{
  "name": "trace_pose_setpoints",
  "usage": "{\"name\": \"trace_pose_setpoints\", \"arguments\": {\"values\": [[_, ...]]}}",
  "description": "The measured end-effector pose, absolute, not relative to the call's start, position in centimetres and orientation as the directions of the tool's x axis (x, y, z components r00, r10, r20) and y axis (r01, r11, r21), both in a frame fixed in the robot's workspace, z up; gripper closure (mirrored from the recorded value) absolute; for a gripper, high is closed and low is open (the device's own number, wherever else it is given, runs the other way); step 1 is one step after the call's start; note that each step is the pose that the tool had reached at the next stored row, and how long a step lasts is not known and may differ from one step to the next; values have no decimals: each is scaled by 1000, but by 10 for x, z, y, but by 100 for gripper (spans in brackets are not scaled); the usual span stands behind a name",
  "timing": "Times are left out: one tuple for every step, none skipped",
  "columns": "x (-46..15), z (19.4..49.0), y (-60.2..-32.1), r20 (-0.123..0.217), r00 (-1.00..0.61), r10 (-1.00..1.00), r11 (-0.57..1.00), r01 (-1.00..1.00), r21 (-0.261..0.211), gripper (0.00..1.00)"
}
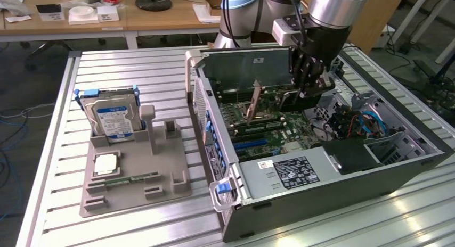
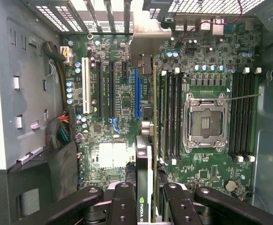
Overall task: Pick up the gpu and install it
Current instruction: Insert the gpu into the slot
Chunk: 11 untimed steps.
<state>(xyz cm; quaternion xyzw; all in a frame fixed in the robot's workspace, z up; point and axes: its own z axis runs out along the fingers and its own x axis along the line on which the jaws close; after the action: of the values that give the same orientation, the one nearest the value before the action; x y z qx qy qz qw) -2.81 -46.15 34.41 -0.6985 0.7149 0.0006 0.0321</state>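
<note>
The gpu [image 2: 145,187] shows edge-on in the wrist view, a thin dark card with a green logo near my fingers and its pale metal bracket [image 2: 148,33] toward the case's rear slot openings. My gripper [image 2: 146,208] is shut on it, one black finger [image 2: 122,204] on each side. The card hangs just above the motherboard [image 2: 108,154], running alongside the blue expansion slot [image 2: 137,93]. In the exterior view my gripper [image 1: 307,90] reaches down into the open computer case [image 1: 334,172], and the dark gpu [image 1: 295,101] hangs below it.
A grey fixture [image 1: 135,175] on the slatted table at the exterior view's left holds an upright silver hard drive [image 1: 110,119], a small chip [image 1: 106,163] and a green memory stick [image 1: 131,179]. The CPU socket [image 2: 206,122] and memory slots [image 2: 169,117] lie beside the card. Case walls surround the board.
</note>
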Motion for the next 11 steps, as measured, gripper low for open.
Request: {"name": "trace_pose_setpoints", "arguments": {"values": [[-28,344,-461,-47,-22,-999,24,-999,-44,73],[-28,344,-461,-47,-22,-999,24,-999,-44,73],[-28,344,-461,-47,-22,-999,24,-999,-44,73],[-28,343,-461,-47,-22,-999,24,-999,-44,73],[-28,343,-461,-47,-22,-999,24,-999,-44,73],[-28,342,-461,-47,-22,-999,24,-999,-44,73],[-28,342,-461,-47,-22,-999,24,-999,-44,73],[-28,342,-461,-47,-22,-999,24,-999,-44,73],[-28,342,-461,-47,-22,-999,24,-999,-44,73],[-28,342,-461,-47,-22,-999,24,-999,-44,73],[-28,342,-461,-47,-22,-999,24,-999,-44,73]]}}
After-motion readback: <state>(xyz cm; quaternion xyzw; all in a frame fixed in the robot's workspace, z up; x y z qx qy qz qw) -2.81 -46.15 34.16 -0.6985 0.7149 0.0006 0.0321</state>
